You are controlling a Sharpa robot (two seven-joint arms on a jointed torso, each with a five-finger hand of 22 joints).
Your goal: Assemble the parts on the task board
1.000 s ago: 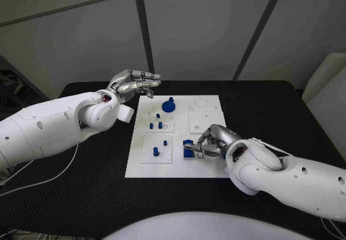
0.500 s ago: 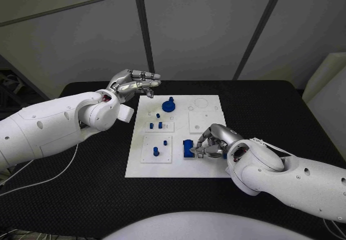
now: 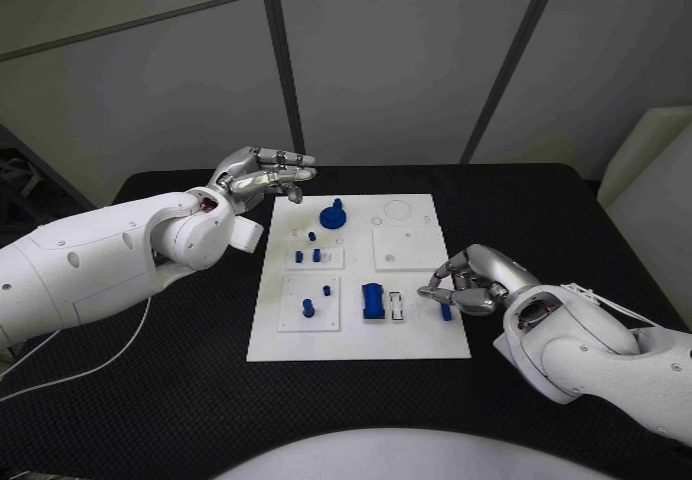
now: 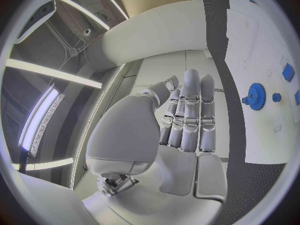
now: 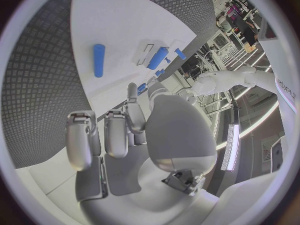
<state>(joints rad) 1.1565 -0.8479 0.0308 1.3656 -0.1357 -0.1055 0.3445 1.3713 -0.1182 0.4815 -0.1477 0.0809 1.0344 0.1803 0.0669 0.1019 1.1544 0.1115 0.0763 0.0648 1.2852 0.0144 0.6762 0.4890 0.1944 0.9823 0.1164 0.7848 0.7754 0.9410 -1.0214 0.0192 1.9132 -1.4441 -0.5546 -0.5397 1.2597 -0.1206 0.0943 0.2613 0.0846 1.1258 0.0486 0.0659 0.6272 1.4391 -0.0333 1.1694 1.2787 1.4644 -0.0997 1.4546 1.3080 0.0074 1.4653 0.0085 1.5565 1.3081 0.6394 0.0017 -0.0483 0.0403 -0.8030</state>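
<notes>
On the task board (image 3: 361,345), the small blue peg (image 3: 446,312) lies flat at centre right, long axis up-down, just below the right robot hand (image 3: 464,284), whose curled fingers hold nothing. The left robot hand (image 3: 264,170), empty with fingers straight, hangs far off, upper left.

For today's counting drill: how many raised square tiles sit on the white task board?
2 on the task board: far right tile without any, near left tile with blue pegs. None looks hidden.
</notes>
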